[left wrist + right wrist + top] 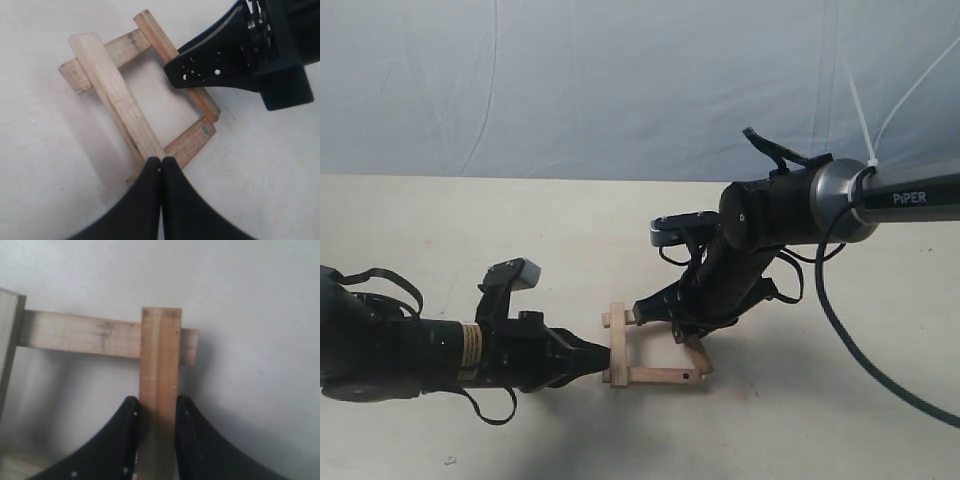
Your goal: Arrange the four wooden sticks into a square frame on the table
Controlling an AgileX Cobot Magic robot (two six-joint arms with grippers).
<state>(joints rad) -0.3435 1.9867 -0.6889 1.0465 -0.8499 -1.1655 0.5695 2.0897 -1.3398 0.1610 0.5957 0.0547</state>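
Observation:
The four wooden sticks form a small square frame (655,350) on the table (440,230). My left gripper (607,357) is shut, and its fingertips (155,167) rest at the end of the pale left stick (112,90), which lies across two others. The near stick (192,142) has a dark screw hole. My right gripper (672,322) is shut on the right stick (160,355), held between both fingers (125,440). That stick's free end overlaps a cross stick (80,332). In the exterior view the right stick (699,356) looks tilted. The right gripper hides part of the far stick (618,318).
A wrinkled blue-grey cloth (620,80) hangs behind the table. The right arm's black cable (840,320) loops down to the table on the right. Both arms meet closely at the frame, the right arm's finger (220,65) above the frame's inside.

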